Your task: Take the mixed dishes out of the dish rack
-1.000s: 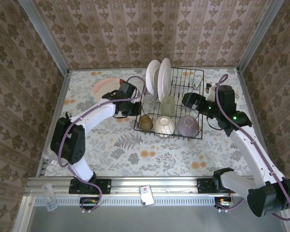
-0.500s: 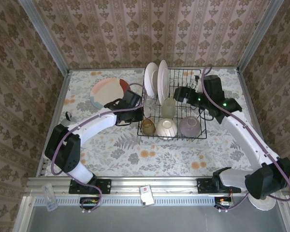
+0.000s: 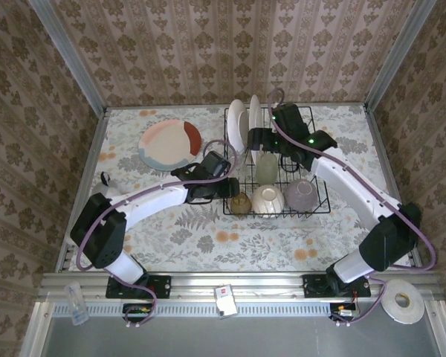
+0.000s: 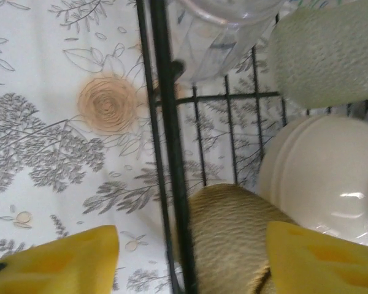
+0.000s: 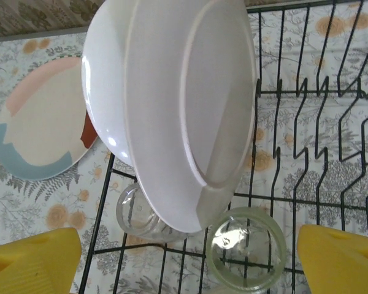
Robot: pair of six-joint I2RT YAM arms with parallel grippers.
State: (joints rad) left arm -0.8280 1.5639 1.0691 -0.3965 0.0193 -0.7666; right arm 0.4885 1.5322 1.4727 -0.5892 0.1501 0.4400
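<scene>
White plates (image 5: 172, 104) — upright, centred ahead of the parted right jaws

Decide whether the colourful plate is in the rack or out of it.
Out. The plate lies flat on the table, left of the rack and apart from its wires.

Colours in the black rack (image 3: 321, 178)
White plates (image 5: 172, 98), cream bowl (image 3: 268, 199), lavender bowl (image 3: 302, 195), brown cup (image 3: 241, 203), green glass (image 3: 265, 169); floral tablecloth (image 3: 171, 230).

A plate (image 5: 172, 104) hides part of a clear glass (image 5: 134, 215); the left wrist view's right edge crops the cream bowl (image 4: 325, 177).
</scene>
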